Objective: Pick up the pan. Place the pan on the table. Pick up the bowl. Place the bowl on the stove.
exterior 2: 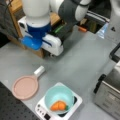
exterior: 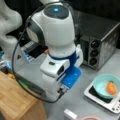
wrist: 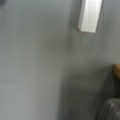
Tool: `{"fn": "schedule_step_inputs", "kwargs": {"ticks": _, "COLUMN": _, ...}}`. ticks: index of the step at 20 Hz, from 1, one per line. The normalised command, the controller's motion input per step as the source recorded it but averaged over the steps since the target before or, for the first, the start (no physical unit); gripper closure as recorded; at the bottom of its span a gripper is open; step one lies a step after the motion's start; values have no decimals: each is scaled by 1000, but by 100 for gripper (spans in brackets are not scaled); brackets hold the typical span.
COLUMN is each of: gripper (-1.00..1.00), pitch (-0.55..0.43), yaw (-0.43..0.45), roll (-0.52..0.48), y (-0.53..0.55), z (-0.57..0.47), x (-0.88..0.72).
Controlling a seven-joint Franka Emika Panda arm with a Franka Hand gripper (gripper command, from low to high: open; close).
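One pan, one bowl, one stove and one toaster oven are on the table, a plain flat grey worktop.

The stove is a small white square hob with a black top and small knobs at one edge. The bowl, round, smooth and teal, sits on it; in both front views one orange, carrot-like piece lies inside the bowl.

The pan is round, shallow and dusty pink-brown with a short pale cream handle. It lies flat on the table just beside the stove, toward a front view's left, handle pointing up. In the wrist view the pale handle shows against the grey.

The gripper itself is hidden behind the white and blue wrist housing, which hangs over bare table, apart from the stove; whether the jaws are open cannot be told.

A light wooden block stands beyond the arm from the stove. The silver toaster oven, with three dark knobs, stands near the stove.
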Motion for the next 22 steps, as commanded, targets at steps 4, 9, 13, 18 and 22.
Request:
{"fn": "schedule_step_inputs", "kwargs": {"ticks": 4, "gripper": -100, "pitch": 12, "yaw": -96, "roll": -63, "y": 299, "z": 83, "x": -434}}
{"fn": "schedule_step_inputs", "kwargs": {"ticks": 9, "gripper": -100, "pitch": -61, "yaw": -66, "roll": -57, "y": 250, "z": 15, "x": -464}}
{"fn": "schedule_step_inputs", "kwargs": {"ticks": 13, "gripper": -100, "pitch": -129, "yaw": -58, "roll": -40, "y": 202, "z": -111, "x": -490}}
{"fn": "schedule_step_inputs", "kwargs": {"ticks": 18, "gripper": -100, "pitch": -160, "yaw": -68, "roll": -11, "y": 220, "z": -141, "x": -555}}
{"fn": "schedule_step_inputs", "kwargs": {"ticks": 22, "gripper": -100, "pitch": -174, "yaw": -97, "roll": 22, "y": 199, "z": -138, "x": -478}}
